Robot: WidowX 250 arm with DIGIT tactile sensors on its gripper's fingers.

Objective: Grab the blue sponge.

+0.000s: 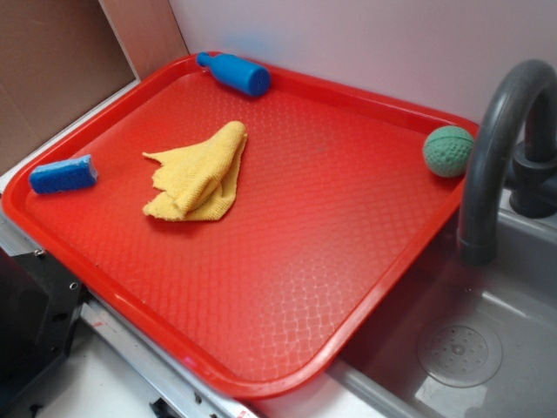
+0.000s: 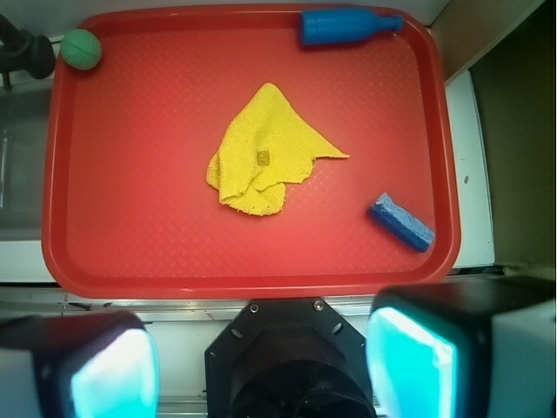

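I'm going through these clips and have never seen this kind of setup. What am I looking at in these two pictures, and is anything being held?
One picture is taken from beside a toy sink, the other from a camera on the robot arm's wrist, looking down. The blurred teal pads are its hand, open and holding nothing. On the red tray lie the blue sponge, a crumpled yellow cloth, a blue bottle and a green ball. The grey faucet stands at the sink.

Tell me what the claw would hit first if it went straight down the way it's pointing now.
Probably the near rim of the red tray, or the surface just in front of it. The open claw looks straight down above that edge, though depth is unclear. The blue sponge lies off to one side, outside that line.
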